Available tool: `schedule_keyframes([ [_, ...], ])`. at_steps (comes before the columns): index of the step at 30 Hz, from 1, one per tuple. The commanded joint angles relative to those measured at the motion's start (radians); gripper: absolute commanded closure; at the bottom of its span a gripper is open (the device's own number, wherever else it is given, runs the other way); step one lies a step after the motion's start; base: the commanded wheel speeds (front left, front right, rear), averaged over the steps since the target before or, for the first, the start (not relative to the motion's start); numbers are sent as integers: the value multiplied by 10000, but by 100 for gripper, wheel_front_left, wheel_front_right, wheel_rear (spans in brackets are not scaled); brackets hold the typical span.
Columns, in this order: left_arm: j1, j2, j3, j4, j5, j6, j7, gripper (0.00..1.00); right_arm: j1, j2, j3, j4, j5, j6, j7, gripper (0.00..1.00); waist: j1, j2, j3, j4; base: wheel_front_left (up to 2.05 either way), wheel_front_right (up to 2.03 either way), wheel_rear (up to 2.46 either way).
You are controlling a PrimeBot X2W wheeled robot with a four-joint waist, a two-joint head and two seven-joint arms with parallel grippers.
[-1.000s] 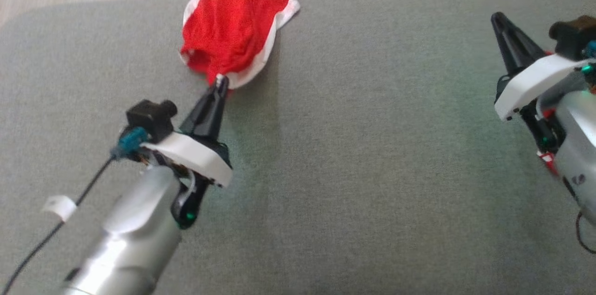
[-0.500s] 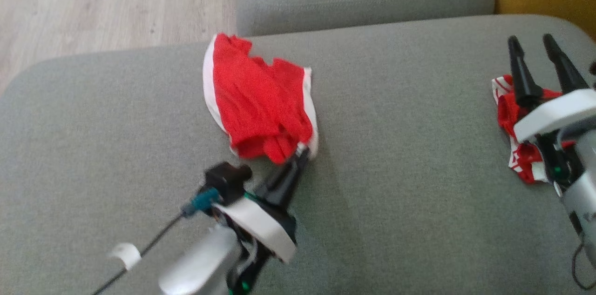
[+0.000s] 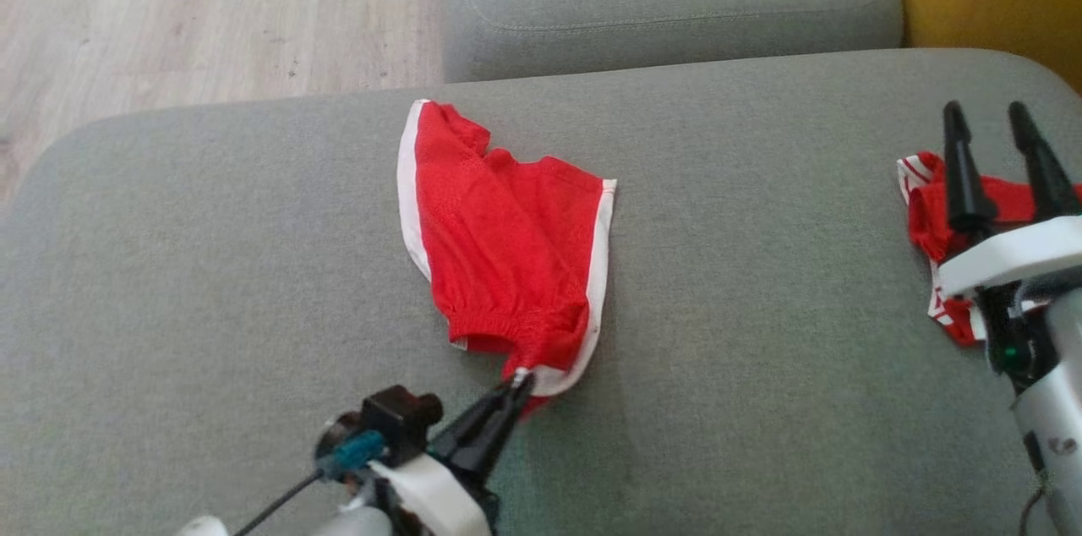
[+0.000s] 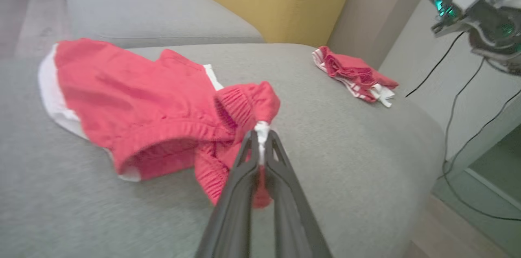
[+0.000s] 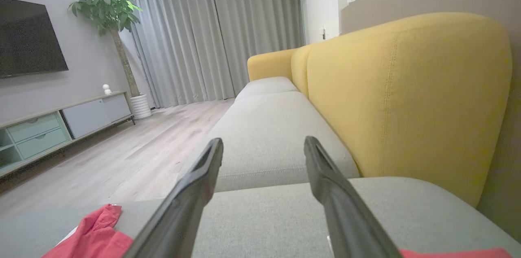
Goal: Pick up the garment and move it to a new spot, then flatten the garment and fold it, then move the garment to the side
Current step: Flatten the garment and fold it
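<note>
Grey sofa (image 3: 211,265), two garments: garment (image 3: 507,257) in left tool (image 3: 522,378), red bundle (image 3: 926,210)

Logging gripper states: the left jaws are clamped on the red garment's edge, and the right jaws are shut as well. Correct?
No: the jaws of the right gripper stand open, as the right wrist view shows. The left gripper is clamped on the red garment at its edge.

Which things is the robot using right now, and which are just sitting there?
In the job: red shorts; left gripper pinching their edge; grey seat cushion beneath.
Lying about: small red bundle; yellow backrest; potted plant; TV.
</note>
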Motion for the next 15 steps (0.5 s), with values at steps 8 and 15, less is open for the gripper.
schedule_keyframes([
  [8,-299,539,719,173,122,493,-300,0,108,192,-331,-681,-486,65,-2,0,0,-1,-61,363,0,0,0],
  [15,8,307,1924,3,-545,1125,-1080,0,1022,858,-1268,-1597,-1019,65,59,0,0,-1,-71,592,0,0,0],
])
